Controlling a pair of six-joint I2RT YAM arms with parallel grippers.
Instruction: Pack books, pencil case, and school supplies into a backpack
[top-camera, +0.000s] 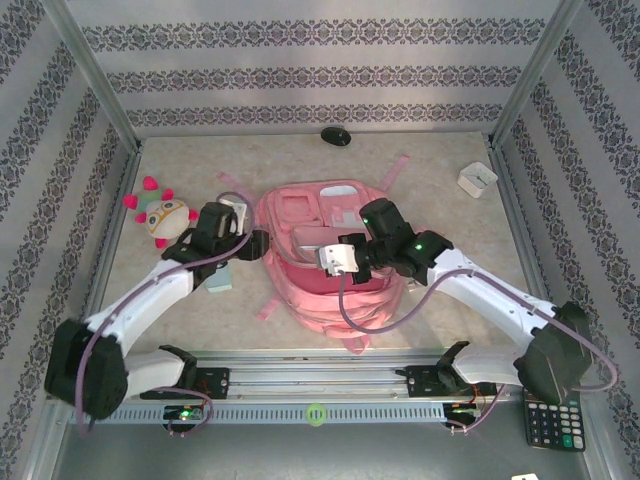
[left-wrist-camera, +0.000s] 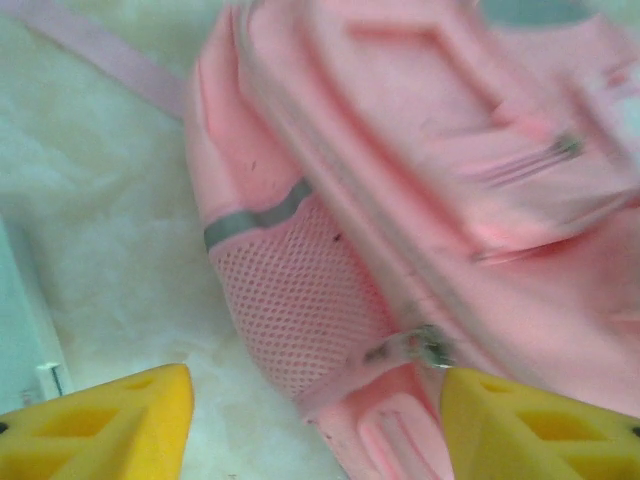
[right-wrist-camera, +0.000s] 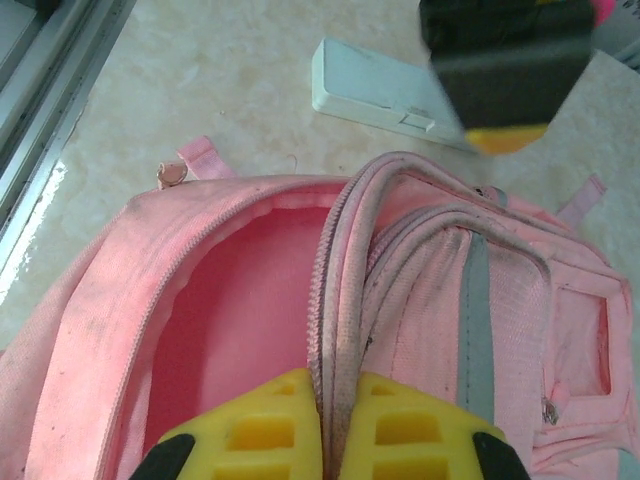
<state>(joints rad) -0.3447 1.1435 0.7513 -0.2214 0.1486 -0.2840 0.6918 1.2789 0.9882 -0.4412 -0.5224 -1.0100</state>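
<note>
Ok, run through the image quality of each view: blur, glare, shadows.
Left wrist: the backpack is smeared and soft all over, and the table looks washed out. Right wrist: the backpack's zipper rim is crisp, with strong glare along the rail at the left edge. Top: even light, faint shadows, only the moving left arm blurred.

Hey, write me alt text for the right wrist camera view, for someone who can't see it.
The yellow-fingered right gripper pinches the zipper edge of a large pink fabric backpack, holding its main compartment open onto a pink lining. Beyond it, a pale blue flat oblong pencil case lies on the beige marbled table.
</note>
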